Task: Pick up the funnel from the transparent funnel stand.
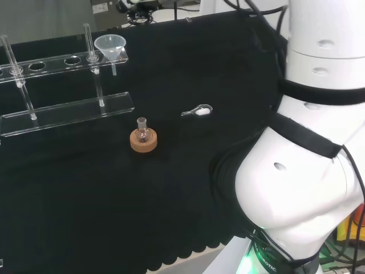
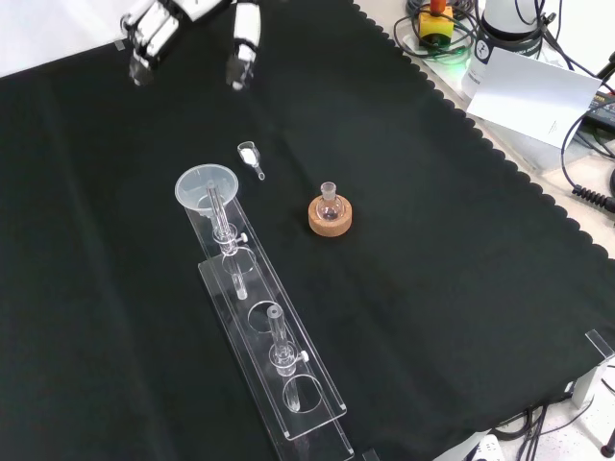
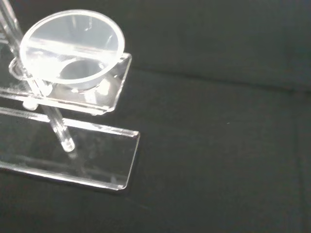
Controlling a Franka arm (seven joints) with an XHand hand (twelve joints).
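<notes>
Bare worktop (image 2: pixel 461 240) is seen between the relaxed, empty hand (image 2: pixel 163 24) and the stand (image 2: pixel 288 384); the clear funnel (image 2: pixel 205 187) is seated at its end hole.

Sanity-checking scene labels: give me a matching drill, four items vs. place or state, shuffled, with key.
1 funnel
2 small flask
3 hand
4 spoon

A on the cork ring
B seated in the end hole of the clear stand
C lying flat on the cloth
D above the cloth, fingers relaxed, holding nothing

Pairs: 1-B, 2-A, 3-D, 4-C
</notes>
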